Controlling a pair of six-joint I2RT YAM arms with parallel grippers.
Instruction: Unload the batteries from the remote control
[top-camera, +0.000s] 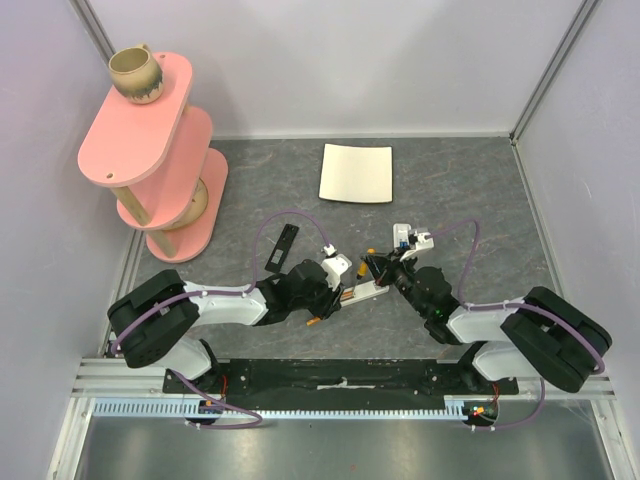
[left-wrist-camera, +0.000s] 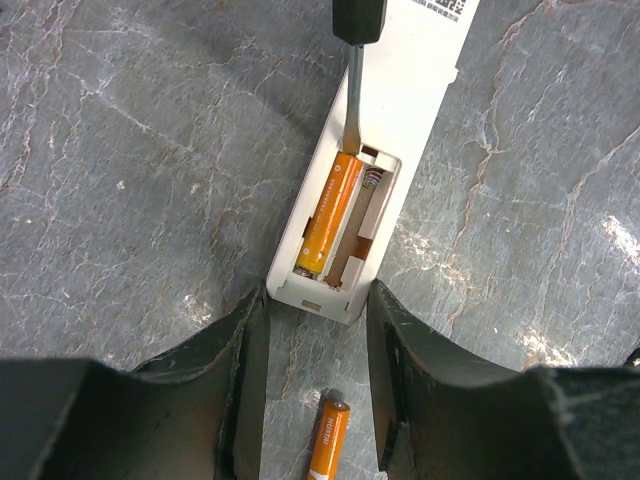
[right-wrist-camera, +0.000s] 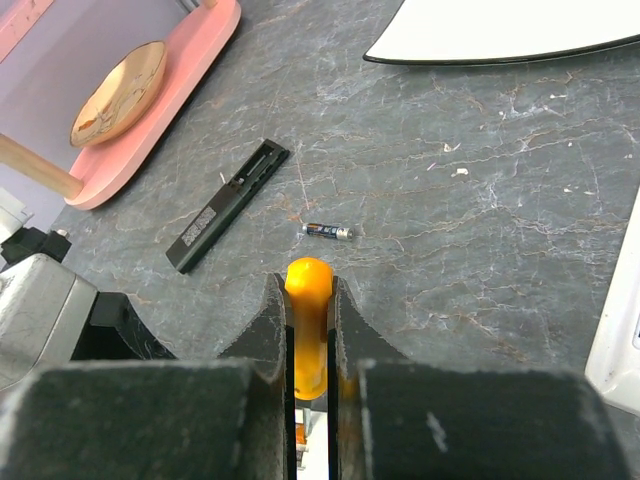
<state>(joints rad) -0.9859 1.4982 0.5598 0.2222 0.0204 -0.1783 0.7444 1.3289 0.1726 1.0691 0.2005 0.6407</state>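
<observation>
Left tool (left-wrist-camera: 318, 303) is closed around the near end of the remote control (left-wrist-camera: 405, 120), with both fingertips touching its sides. The remote control is laid on the grey table (left-wrist-camera: 130, 180) between the two arms, its battery bay uncovered and facing up. One orange battery (left-wrist-camera: 330, 215) is seated in the bay, and the spring of the slot beside it is exposed. A second orange battery (left-wrist-camera: 327, 440) is found loose on the table just in front of the remote's end, between the left fingers. Right tool (right-wrist-camera: 306, 286) is clamped on the orange handle of a screwdriver (right-wrist-camera: 308, 350), whose metal blade is set against the far end of the seated battery. A flat black bar (right-wrist-camera: 228, 205) and a small dark cell (right-wrist-camera: 328, 231) are seen farther off on the table.
</observation>
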